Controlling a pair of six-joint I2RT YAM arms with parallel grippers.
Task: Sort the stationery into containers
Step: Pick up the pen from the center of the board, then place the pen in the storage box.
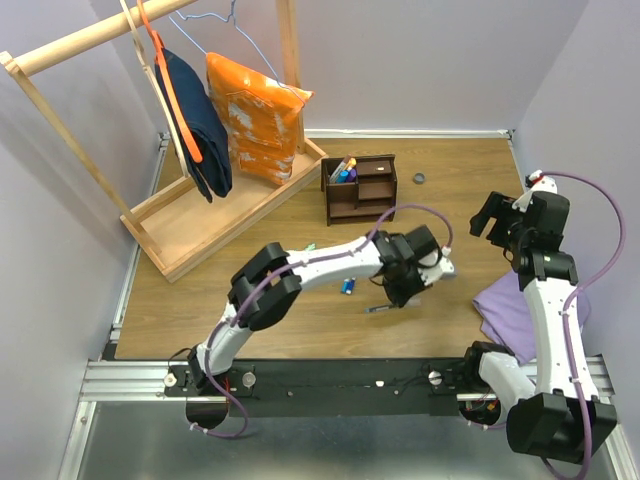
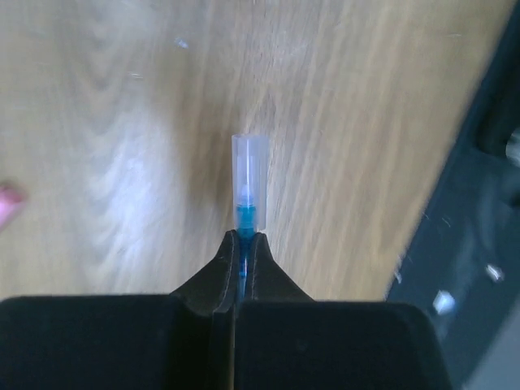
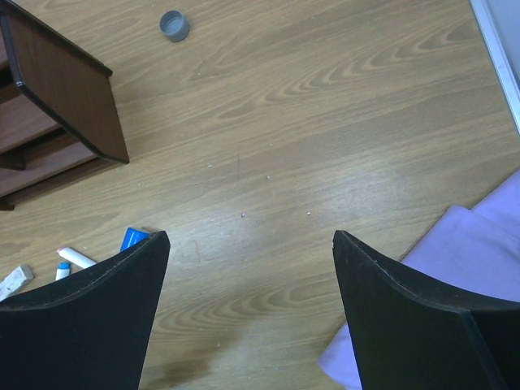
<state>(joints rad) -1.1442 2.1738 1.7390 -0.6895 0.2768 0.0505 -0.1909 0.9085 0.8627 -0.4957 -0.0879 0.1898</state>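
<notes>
My left gripper point(image 2: 244, 237) is shut on a pen with a blue tip and a clear cap point(image 2: 249, 175), held above the wooden table; in the top view it point(image 1: 440, 266) is right of the table's middle. My right gripper point(image 3: 250, 237) is open and empty above bare table, at the right in the top view point(image 1: 495, 222). The dark brown organizer point(image 1: 358, 185) stands at the back with several pens point(image 1: 343, 170) in its left compartment; it also shows in the right wrist view point(image 3: 57, 97). A blue item point(image 1: 347, 286), a dark pen point(image 1: 378, 309) and a small green piece point(image 1: 310, 248) lie loose.
A pale wooden clothes rack point(image 1: 200, 215) with hanging clothes fills the back left. A purple cloth point(image 1: 520, 305) lies at the right front. A small grey cap point(image 1: 420, 179) lies right of the organizer. A white marker point(image 3: 77, 258) and a beige piece point(image 3: 15, 280) lie by my right gripper's left finger.
</notes>
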